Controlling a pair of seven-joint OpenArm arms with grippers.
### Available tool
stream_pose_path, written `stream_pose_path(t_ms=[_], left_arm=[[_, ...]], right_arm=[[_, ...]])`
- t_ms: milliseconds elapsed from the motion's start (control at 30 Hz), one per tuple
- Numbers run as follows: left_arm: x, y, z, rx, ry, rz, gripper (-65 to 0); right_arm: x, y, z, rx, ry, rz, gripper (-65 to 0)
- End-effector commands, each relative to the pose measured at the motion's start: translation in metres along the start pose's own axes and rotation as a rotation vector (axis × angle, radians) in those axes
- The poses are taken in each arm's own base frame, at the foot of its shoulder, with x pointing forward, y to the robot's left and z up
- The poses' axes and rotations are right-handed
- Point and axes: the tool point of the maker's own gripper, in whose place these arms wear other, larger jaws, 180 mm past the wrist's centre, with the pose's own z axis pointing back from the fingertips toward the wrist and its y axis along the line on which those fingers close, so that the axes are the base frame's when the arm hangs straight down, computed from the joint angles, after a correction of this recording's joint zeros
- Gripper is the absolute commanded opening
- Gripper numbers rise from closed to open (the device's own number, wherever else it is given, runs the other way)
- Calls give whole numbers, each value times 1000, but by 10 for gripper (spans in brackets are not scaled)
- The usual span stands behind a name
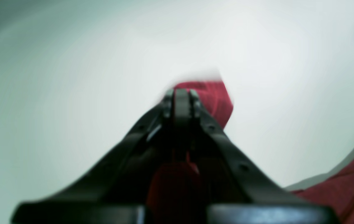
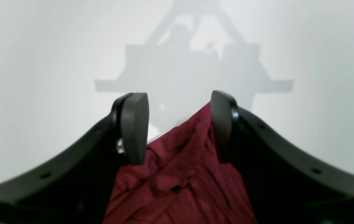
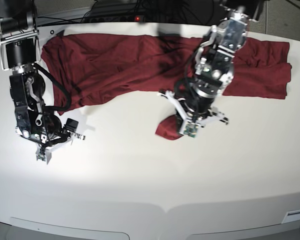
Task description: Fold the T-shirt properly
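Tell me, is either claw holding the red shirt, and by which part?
The left gripper is shut on a sleeve end of the T-shirt. The right gripper is open.

T-shirt (image 1: 217, 99) motion-blurred past left gripper (image 1: 181, 95); right wrist view crops cloth.

You see the T-shirt (image 3: 120, 60) in plain dark red, no print. The worktop (image 3: 140, 175) is white. Both grippers' fingers (image 2: 134, 127) are matte black.
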Motion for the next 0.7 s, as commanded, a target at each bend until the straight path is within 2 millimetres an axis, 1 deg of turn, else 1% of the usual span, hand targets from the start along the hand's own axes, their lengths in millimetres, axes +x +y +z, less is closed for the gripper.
stream_pose_path(t_ms=[0, 100, 167, 233, 333, 433, 500, 567, 667], left_arm=[[14, 12, 6, 31, -51, 3, -650], [13, 44, 23, 117, -58, 3, -650], [6, 64, 31, 183, -43, -6, -650], [-6, 81, 39, 232, -16, -4, -650], [-24, 99, 52, 288, 18, 15, -650], [-34, 118, 72, 347, 29, 52, -650], [-35, 128, 89, 378, 19, 97, -650], [-32, 135, 107, 406, 5, 115, -650], [-27, 139, 131, 432, -6, 120, -650]], right_arm=[[12, -14, 11, -38, -32, 17, -329], [14, -11, 11, -20, -46, 10, -329], [17, -8, 11, -4, -58, 3, -329], [17, -7, 11, 1, -60, 2, -329], [17, -7, 11, 0, -59, 2, -329], [17, -7, 11, 0, -59, 2, -329], [17, -7, 11, 1, -60, 2, -329], [17, -7, 11, 1, -60, 2, -329], [17, -7, 11, 1, -60, 2, -329]])
